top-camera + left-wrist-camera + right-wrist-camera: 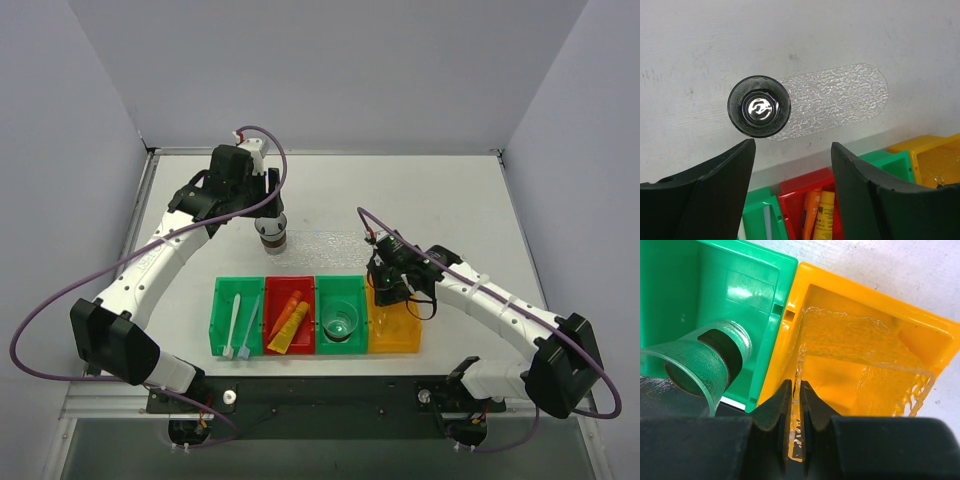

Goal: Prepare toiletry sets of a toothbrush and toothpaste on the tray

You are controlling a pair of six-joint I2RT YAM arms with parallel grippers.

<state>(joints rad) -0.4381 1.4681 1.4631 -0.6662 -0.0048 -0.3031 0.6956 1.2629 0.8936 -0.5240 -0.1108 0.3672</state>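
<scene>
Two toothbrushes (237,318) lie in the leftmost green bin (220,295), long axis running near to far, just nearside of the tray (840,97) where your farther left gripper (792,147) hangs spread, while your right gripper (795,400) pinches a clear bumpy sheet (840,335).

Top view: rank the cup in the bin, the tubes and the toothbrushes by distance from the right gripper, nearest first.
1. cup, in the green bin just left of the right gripper.
2. tubes, in the red bin, farther left.
3. toothbrushes, in the leftmost bin.
</scene>
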